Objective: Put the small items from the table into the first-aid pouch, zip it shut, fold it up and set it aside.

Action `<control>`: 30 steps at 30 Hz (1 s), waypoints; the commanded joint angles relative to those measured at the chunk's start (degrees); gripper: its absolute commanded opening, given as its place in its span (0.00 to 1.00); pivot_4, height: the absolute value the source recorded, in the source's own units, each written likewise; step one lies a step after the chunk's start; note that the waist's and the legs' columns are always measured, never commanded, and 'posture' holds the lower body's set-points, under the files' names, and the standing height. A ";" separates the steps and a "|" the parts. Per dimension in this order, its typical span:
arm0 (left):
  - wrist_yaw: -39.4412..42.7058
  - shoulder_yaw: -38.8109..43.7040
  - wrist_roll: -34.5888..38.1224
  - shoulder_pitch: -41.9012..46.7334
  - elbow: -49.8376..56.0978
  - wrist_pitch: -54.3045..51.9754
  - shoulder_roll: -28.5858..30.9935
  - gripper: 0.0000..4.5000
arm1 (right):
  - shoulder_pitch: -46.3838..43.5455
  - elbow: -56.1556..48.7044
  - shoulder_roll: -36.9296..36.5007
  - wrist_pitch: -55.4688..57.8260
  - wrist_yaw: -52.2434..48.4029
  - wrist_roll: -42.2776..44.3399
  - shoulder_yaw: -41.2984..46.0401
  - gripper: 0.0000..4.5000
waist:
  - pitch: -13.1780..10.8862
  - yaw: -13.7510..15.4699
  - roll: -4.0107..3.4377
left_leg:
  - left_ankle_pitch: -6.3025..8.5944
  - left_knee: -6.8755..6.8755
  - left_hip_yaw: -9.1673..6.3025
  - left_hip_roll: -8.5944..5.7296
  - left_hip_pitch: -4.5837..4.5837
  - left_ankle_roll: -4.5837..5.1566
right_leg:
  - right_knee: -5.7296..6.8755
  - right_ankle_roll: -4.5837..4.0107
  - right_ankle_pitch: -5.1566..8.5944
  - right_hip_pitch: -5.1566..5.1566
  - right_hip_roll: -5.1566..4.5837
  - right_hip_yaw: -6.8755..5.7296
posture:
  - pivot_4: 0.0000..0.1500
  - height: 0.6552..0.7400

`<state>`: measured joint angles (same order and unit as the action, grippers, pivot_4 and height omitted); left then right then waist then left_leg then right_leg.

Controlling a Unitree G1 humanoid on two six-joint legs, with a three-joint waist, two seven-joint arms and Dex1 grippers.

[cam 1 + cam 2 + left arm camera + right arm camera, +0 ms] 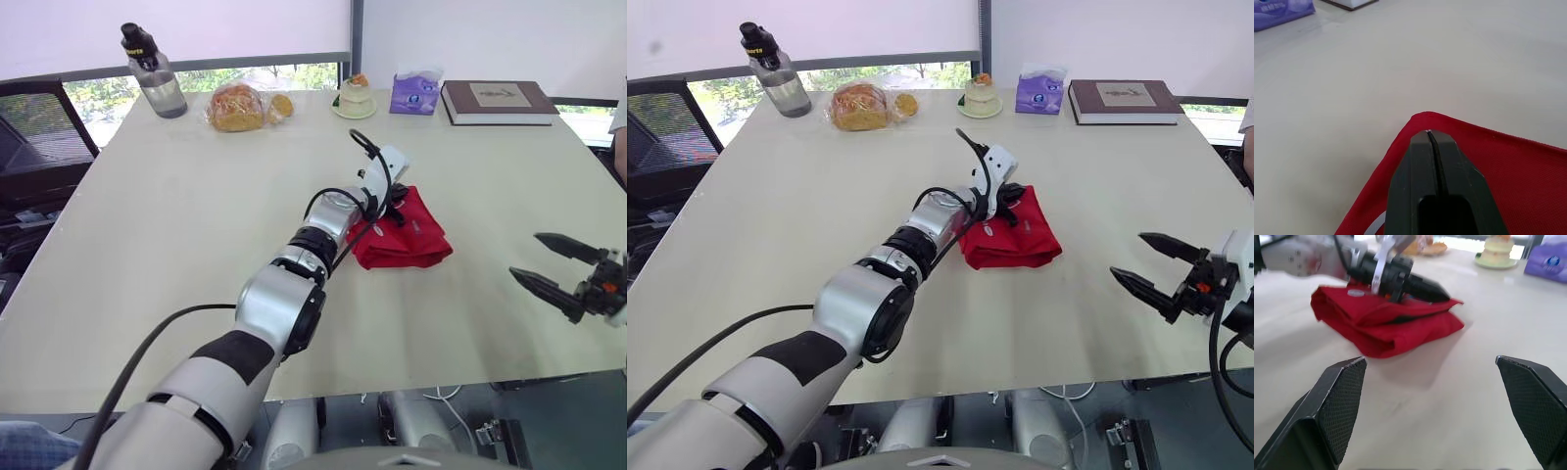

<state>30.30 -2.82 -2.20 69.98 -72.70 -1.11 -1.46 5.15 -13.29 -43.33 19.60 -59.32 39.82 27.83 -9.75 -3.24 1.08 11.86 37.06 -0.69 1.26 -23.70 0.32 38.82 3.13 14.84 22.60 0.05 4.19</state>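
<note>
The red first-aid pouch [411, 240] lies folded on the table, right of its middle. My left gripper [397, 211] rests on top of the fold, fingers shut tight together with nothing seen between them; its tips [1429, 132] sit near one red corner of the pouch [1508, 166]. In the right wrist view the same black fingers [1422, 289] lie along the pouch's upper layer [1386, 328]. Near the table's right edge my right gripper [524, 255] hovers open, well to the right of the pouch, with its fingers [1342, 396] spread wide and empty.
Along the far edge stand a water bottle [154, 73], bagged bread [235, 108], a small cake on a plate [355, 98], a purple tissue pack [415, 93] and a brown book [498, 101]. A chair [39, 147] is at the left; a person's sleeve [619, 122] at the right edge.
</note>
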 commanded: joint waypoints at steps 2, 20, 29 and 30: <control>3.57 0.00 -1.56 -2.41 -1.15 5.37 5.25 0.01 | -2.88 -0.10 -0.23 2.38 2.72 1.28 -0.13 1.00 | 0.02 -0.22 -0.04 | 0.00 -0.03 0.00 0.00 -0.01 0.00 | 0.00 0.00 0.00 0.02 0.01 0.01 | 1.00 1.00; 41.75 6.29 17.56 -16.10 43.81 -13.27 29.32 0.01 | -14.10 -2.08 2.25 21.32 13.45 5.19 -11.90 1.00 | -0.20 0.46 0.14 | -0.01 -0.26 0.16 0.01 -0.34 0.00 | -0.05 -0.22 -0.12 0.40 -0.08 0.15 | 1.00 1.00; 50.70 8.23 31.31 -30.32 75.35 -33.94 47.72 0.57 | -23.72 1.55 7.26 32.74 20.79 6.59 -17.69 1.00 | -0.28 1.14 0.19 | -0.01 0.00 0.14 0.26 -0.54 0.02 | 0.02 -0.29 -0.09 0.55 -0.10 0.08 | 1.00 1.00; 51.34 8.32 32.10 -31.49 77.24 -34.80 49.46 0.67 | -24.70 2.24 7.90 33.42 21.85 6.03 -18.34 1.00 | -0.29 1.07 0.20 | -0.02 0.00 0.11 0.23 -0.56 0.02 | 0.03 -0.29 -0.08 0.54 -0.13 0.06 | 1.00 1.00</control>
<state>80.02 4.16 27.17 39.50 -0.86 -33.73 45.17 -17.55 -11.52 -36.19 51.41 -39.73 46.06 9.79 -10.04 -2.18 1.29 11.84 37.10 -0.58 1.51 -24.26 0.34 38.86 2.84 14.76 23.15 -0.07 4.24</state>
